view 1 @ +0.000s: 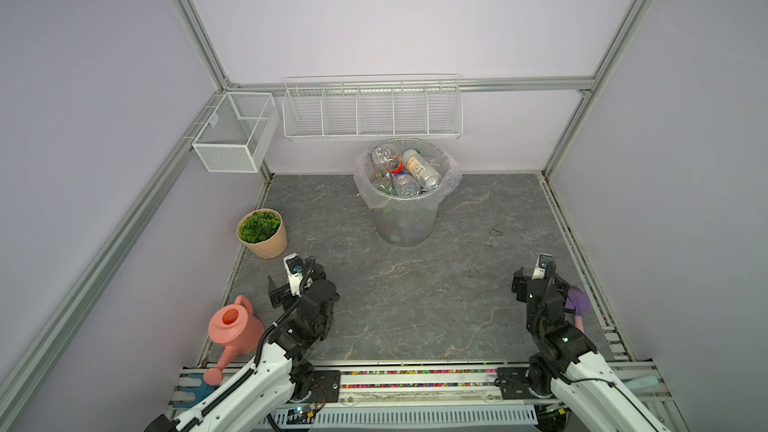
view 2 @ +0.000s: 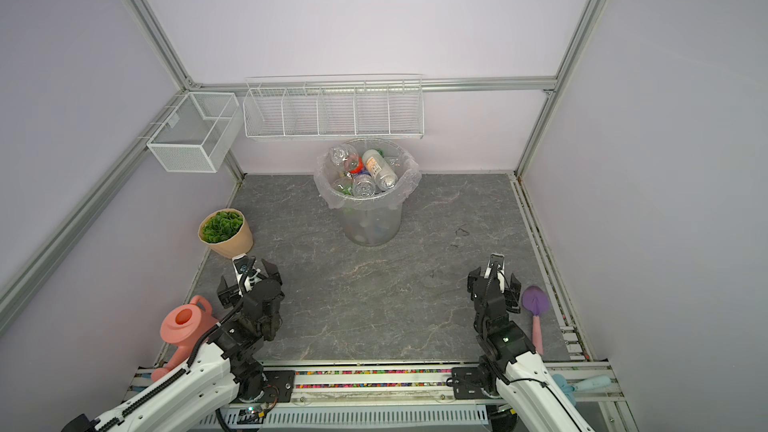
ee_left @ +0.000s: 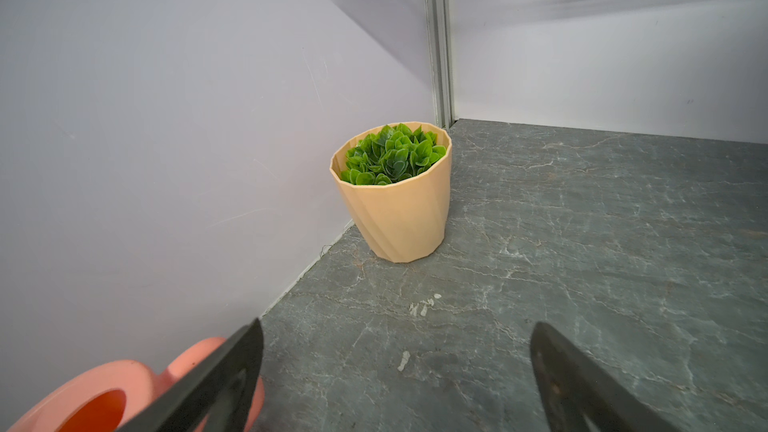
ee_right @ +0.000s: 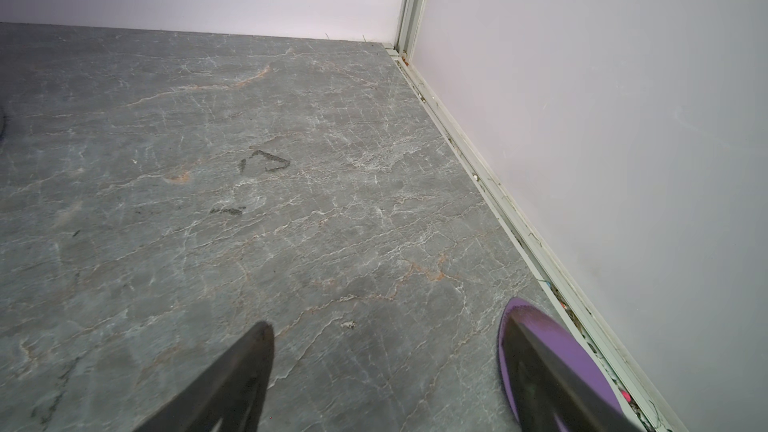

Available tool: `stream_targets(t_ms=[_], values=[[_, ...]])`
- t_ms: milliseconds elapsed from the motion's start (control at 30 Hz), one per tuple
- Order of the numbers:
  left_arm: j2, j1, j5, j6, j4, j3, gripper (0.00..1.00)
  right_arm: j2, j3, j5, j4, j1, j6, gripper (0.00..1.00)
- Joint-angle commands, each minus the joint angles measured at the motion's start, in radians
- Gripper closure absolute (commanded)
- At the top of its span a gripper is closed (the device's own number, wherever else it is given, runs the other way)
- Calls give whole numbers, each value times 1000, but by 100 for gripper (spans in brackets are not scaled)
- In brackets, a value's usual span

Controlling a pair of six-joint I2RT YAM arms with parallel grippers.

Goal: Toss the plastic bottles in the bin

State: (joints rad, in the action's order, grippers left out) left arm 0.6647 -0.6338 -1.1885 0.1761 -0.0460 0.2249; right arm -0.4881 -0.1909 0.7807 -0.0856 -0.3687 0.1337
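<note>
The bin [view 1: 407, 222] [view 2: 372, 222], a grey bucket lined with a clear bag, stands at the back middle of the grey floor. Several plastic bottles [view 1: 409, 172] [view 2: 370, 172] are piled inside it up to the rim; all the bottles I see lie in there. My left gripper [view 1: 296, 278] [view 2: 247, 278] [ee_left: 397, 328] hangs open and empty over the near left floor, far from the bin. At the near right my right gripper [view 1: 539, 280] [view 2: 494, 280] [ee_right: 390, 322] is open too, with only bare floor between its fingers.
A tan pot with a green plant [view 1: 262, 233] [ee_left: 395, 201] stands by the left wall. A pink watering can [view 1: 235, 332] [ee_left: 83, 396] sits beside the left arm. A purple trowel [view 2: 536, 301] [ee_right: 573, 363] lies by the right gripper. White mesh baskets [view 1: 372, 112] hang above the bin.
</note>
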Motion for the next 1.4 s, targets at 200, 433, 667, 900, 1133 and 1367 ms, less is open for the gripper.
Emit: stream_targets(t_ms=[200, 433, 667, 900, 1133, 1367], values=[[65, 35, 38, -25, -95, -4, 1, -99, 12, -4, 158, 8, -47, 12], [84, 72, 76, -31, -134, -2, 1, -188, 7, -21, 250, 15, -71, 12], [144, 102, 104, -46, -192, -1, 1, -274, -7, -52, 323, 43, -84, 11], [187, 141, 137, -60, -254, -2, 1, -342, -18, -83, 385, 75, -95, 11], [262, 161, 131, -54, -317, 14, 2, -396, -28, -104, 429, 99, -106, 11], [358, 170, 103, -66, -390, 38, 2, -439, -37, -124, 465, 119, -112, 12]])
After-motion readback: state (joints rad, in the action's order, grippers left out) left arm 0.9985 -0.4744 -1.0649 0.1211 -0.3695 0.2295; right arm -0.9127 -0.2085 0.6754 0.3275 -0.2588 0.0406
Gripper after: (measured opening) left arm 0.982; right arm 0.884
